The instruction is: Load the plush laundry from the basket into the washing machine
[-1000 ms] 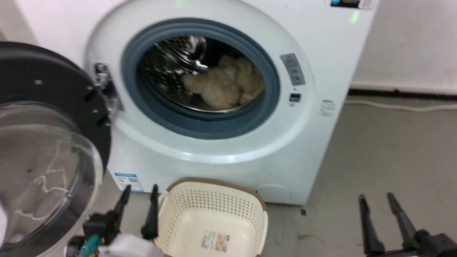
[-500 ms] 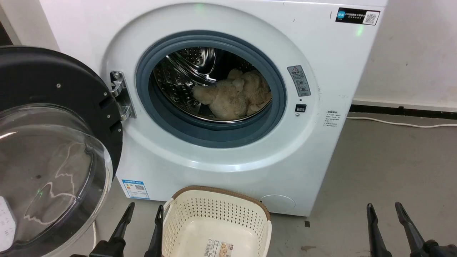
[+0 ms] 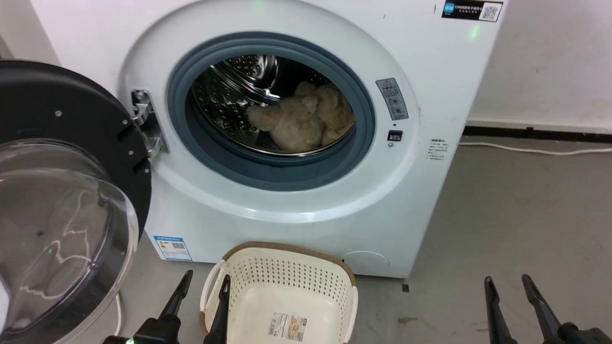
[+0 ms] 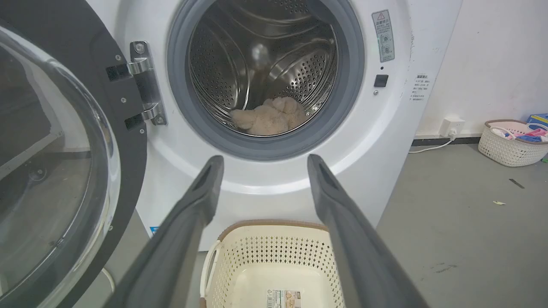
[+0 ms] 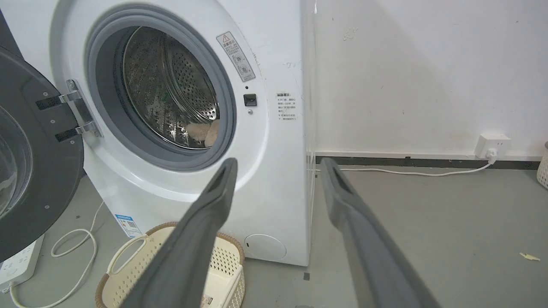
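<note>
The cream-beige plush laundry (image 3: 301, 122) lies inside the steel drum of the washing machine (image 3: 296, 210), behind the grey gasket. It also shows as the plush (image 4: 267, 119) in the left wrist view and the plush (image 5: 205, 130) in the right wrist view. The basket (image 3: 287, 274) stands on the floor in front of the washer, holding nothing but its barcode sticker. My left gripper (image 3: 206, 277) is open beside the basket's left handle. My right gripper (image 3: 506, 279) is open over the bare floor to the right. Neither one holds anything.
The black-rimmed bubble door (image 3: 71, 143) hangs wide open at the left. A white cable (image 3: 526, 150) runs along the floor by the wall to a socket (image 5: 492, 143). A power strip (image 5: 17, 265) lies under the door. A second basket (image 4: 509, 143) with clothes stands far right.
The head view has shifted a little. The plush stays in the drum. My left gripper's inner finger now overlaps the basket's left handle. Both grippers stay open.
</note>
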`<state>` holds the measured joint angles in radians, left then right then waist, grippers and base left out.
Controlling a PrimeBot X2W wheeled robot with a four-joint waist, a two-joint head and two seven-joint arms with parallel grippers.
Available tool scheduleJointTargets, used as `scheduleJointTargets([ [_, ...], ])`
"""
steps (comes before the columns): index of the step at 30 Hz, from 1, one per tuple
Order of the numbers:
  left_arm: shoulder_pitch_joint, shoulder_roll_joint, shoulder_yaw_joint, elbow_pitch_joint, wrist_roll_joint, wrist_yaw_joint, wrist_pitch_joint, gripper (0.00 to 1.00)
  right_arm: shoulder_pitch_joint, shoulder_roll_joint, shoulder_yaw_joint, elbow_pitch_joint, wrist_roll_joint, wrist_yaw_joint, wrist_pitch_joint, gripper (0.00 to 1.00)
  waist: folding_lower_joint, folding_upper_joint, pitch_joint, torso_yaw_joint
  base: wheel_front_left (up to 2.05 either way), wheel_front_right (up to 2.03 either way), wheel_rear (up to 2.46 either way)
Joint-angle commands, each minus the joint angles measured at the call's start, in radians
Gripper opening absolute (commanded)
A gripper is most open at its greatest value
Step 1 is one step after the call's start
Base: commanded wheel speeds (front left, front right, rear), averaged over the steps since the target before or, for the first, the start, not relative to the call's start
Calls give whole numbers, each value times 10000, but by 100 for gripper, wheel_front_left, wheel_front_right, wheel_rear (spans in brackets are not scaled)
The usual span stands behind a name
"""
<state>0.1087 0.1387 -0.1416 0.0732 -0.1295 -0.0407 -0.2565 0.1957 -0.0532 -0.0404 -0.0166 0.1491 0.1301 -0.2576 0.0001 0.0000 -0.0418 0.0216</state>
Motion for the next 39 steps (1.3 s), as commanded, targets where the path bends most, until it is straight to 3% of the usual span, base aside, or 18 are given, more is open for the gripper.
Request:
scheduleJointTargets([
  [1, -156, -49, 56, 8, 80, -37, -53, 100, -85, 29, 37, 18, -40, 6, -42, 100, -1, 0, 90, -73, 0, 0, 0],
  [8, -198, -239, 192, 102, 254, 60, -53, 100, -258, 29, 238, 33, -55, 6, -42, 100, -1, 0, 305, -256, 0, 0, 0],
  [9, -83, -244, 172, 99, 237, 41, 3, 0, -82, 0, 226, 21, -4, 0, 3, 0, 0, 0, 299, -249, 0, 0, 0],
  [39, -285, -381, 427, -65, 454, 112, 539, 0, -466, 5, 257, 51, -309, 0, 538, 0, 0, 0, 329, -245, 0, 0, 0],
])
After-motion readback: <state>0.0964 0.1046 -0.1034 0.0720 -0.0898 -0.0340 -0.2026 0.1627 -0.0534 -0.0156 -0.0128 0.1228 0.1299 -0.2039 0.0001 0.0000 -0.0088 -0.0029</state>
